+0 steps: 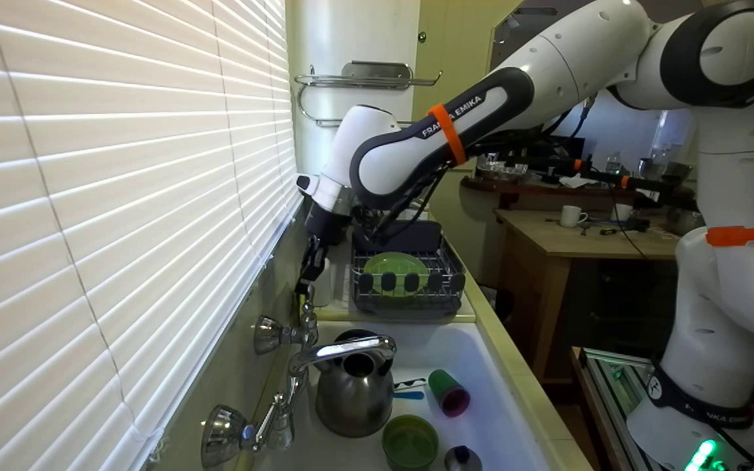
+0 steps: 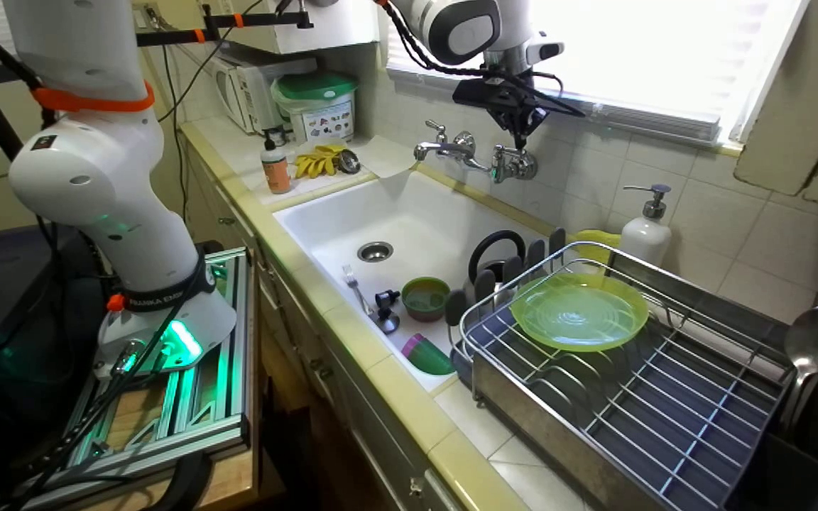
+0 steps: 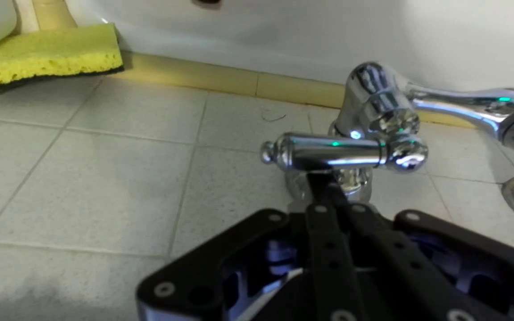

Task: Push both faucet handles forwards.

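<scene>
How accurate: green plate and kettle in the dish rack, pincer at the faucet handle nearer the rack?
The kettle part is wrong: an exterior view shows it in the sink. The rest holds: green plate in the dish rack, pincer at the faucet handle nearer the rack.

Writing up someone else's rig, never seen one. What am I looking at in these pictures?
The machine is a single robot arm ending in a black gripper. Two pictures come from cameras outside the robot; the close-up comes from a camera on its wrist. The sink contains, among other things, a kettle, a green bowl and a cup. Beside it, a dish rack carries a green plate. Nothing appears held: the gripper is shut, right by one faucet handle; whether they touch, I can't tell. The other faucet handle stands apart.
</scene>
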